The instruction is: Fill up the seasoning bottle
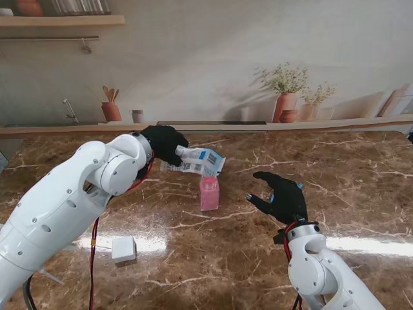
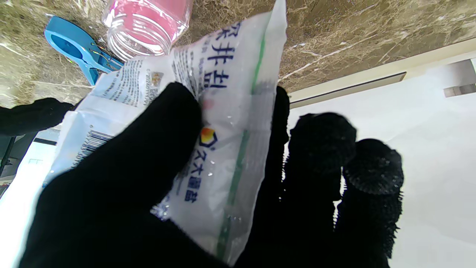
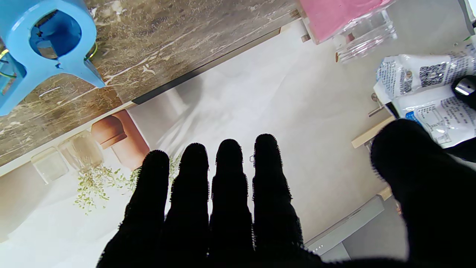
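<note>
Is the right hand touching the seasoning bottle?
Apart. In the stand view, bare marble shows between the open right hand and the pink seasoning bottle; the left hand holds the salt bag over it.

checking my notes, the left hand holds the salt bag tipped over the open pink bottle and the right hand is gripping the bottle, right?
Not quite. The right hand is open beside the pink bottle, apart from it, as the stand view shows. The left hand does hold the salt bag over it.

The salt bag (image 2: 227,123) bears blue Chinese print, seemingly "久大精盐", plus a barcode and QR code
</note>
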Tool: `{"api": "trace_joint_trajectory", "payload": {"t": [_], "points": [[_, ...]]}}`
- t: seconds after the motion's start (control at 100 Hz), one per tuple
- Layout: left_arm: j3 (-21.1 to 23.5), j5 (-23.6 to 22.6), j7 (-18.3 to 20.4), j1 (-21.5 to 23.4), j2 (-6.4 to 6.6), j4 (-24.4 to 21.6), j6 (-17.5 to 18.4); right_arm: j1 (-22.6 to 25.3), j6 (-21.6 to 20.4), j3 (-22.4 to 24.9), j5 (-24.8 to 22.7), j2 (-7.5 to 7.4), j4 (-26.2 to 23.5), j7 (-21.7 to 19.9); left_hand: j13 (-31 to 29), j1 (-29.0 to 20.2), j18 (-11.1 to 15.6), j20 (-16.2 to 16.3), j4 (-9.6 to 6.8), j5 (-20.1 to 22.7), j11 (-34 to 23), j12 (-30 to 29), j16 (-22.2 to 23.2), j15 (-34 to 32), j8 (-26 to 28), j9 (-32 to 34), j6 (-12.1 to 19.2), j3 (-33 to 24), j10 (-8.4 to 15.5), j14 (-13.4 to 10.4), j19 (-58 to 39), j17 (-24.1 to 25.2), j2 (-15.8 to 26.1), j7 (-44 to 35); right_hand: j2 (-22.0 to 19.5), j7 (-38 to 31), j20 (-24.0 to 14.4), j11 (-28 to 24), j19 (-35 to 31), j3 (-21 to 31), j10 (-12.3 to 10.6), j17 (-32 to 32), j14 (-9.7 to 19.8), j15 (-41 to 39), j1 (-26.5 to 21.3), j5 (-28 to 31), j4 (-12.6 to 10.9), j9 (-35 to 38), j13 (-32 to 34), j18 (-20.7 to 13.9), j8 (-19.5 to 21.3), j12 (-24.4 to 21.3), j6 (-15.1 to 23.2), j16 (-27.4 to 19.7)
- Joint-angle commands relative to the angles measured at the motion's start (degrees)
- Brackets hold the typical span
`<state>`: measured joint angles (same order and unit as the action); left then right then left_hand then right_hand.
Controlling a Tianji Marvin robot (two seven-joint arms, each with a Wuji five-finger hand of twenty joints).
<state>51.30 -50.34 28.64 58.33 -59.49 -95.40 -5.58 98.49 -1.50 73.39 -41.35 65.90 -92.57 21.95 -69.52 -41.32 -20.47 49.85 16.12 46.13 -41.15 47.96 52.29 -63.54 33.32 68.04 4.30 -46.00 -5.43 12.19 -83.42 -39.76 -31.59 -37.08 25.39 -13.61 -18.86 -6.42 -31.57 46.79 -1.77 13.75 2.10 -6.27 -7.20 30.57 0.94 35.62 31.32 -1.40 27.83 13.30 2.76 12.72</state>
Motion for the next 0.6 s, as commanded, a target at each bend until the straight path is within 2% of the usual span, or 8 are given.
{"api": "trace_joint_trajectory", "payload": {"t": [0.0,0.16,0.25,0.39,0.45,0.52,0.59], "points": [[0.4,-0.3,0.0,0.3,0.16,-0.5,0.5,0.3,0.3,-0.1,0.3,0.16,0.3,-0.9,-2.4,0.3,0.0,-0.8,-3.02,1.4,-3.7,0.0,0.0,0.7,-1.1,2.7,2.7,-4.5,3.7,-0.5,-2.6,-0.3,2.9,-20.7,-1.2,-0.4,-0.8,-0.2,-0.7,1.0,0.4,-0.1,-0.1,-0.5,0.4,1.3,-0.8,0.3,0.6,0.2,0.6,1.0,1.0,1.0],[1.1,0.0,-0.1,0.9,0.21,-0.8,1.0,0.3,0.3,-0.2,0.3,0.14,0.3,-1.0,-2.5,0.7,-0.1,-0.8,-3.58,2.2,-3.3,-0.5,-0.1,0.8,-3.2,3.0,0.8,-3.2,3.2,-0.4,-2.5,-0.4,3.4,-20.1,-1.4,-0.4,-0.9,-0.2,-0.8,0.9,0.4,-0.1,-0.1,-0.6,0.4,1.4,-0.8,0.4,0.7,0.3,0.6,1.2,1.1,1.2],[1.5,0.3,0.1,1.1,0.26,-1.0,1.0,0.3,0.3,-0.2,0.3,0.14,0.3,-1.0,-2.5,1.1,-0.2,-1.0,-4.30,2.7,-3.2,-1.1,-0.6,1.0,-5.8,3.2,-1.2,-0.4,2.7,-0.2,-2.3,-0.6,4.4,-20.2,-1.5,-0.5,-1.0,-0.2,-0.9,0.9,0.5,0.0,-0.2,-0.6,0.3,1.6,-0.8,0.6,0.7,0.3,0.6,1.2,1.1,1.3],[2.0,0.4,0.3,1.6,0.34,-1.2,1.6,0.2,0.3,-0.3,0.3,0.13,0.2,-1.1,-2.4,0.1,-0.3,-1.1,-4.48,2.2,-3.0,-1.2,-0.8,1.4,-6.0,2.8,-0.9,0.4,2.6,-0.1,-2.0,-0.5,4.8,-20.9,-1.7,-0.5,-1.0,-0.2,-0.9,0.9,0.4,-0.1,-0.2,-0.6,0.3,1.5,-0.8,0.5,0.7,0.3,0.6,1.3,1.2,1.4],[2.2,0.5,0.3,1.9,0.38,-1.2,1.8,0.3,0.3,-0.3,0.3,0.12,0.2,-1.2,-2.3,-2.1,-0.5,-1.2,-3.44,1.1,-2.9,-1.3,-0.9,2.2,-4.4,2.1,0.7,-1.2,2.7,-0.3,-1.2,-0.1,4.7,-22.0,-1.7,-0.5,-1.0,-0.2,-0.9,0.9,0.5,0.0,-0.2,-0.6,0.2,1.6,-0.8,0.6,0.8,0.4,0.6,1.3,1.2,1.4],[2.6,0.7,-0.1,2.3,0.36,-1.1,2.1,0.3,0.4,-0.3,0.3,0.14,0.2,-1.1,-2.2,-5.4,-0.4,-1.0,-1.29,0.1,-3.7,-0.3,-0.2,3.2,-1.8,1.0,3.0,-3.4,3.9,-0.3,-0.7,0.4,3.8,-23.4,-1.8,-0.5,-1.0,-0.2,-0.9,0.9,0.4,-0.1,-0.3,-0.6,0.2,1.6,-0.8,0.7,0.8,0.4,0.6,1.4,1.2,1.5],[2.8,1.1,0.0,2.7,0.40,-1.1,1.9,0.3,0.4,-0.3,0.3,0.15,0.2,-1.1,-1.7,-8.5,-0.2,-0.7,-0.24,-1.2,-3.1,1.7,0.5,5.3,-1.0,0.1,3.8,-2.5,4.4,-0.2,0.4,1.8,4.6,-23.4,-1.9,-0.5,-1.1,-0.3,-0.9,0.9,0.5,-0.1,-0.3,-0.6,0.1,1.7,-0.8,0.8,0.8,0.4,0.6,1.4,1.2,1.5]]}}
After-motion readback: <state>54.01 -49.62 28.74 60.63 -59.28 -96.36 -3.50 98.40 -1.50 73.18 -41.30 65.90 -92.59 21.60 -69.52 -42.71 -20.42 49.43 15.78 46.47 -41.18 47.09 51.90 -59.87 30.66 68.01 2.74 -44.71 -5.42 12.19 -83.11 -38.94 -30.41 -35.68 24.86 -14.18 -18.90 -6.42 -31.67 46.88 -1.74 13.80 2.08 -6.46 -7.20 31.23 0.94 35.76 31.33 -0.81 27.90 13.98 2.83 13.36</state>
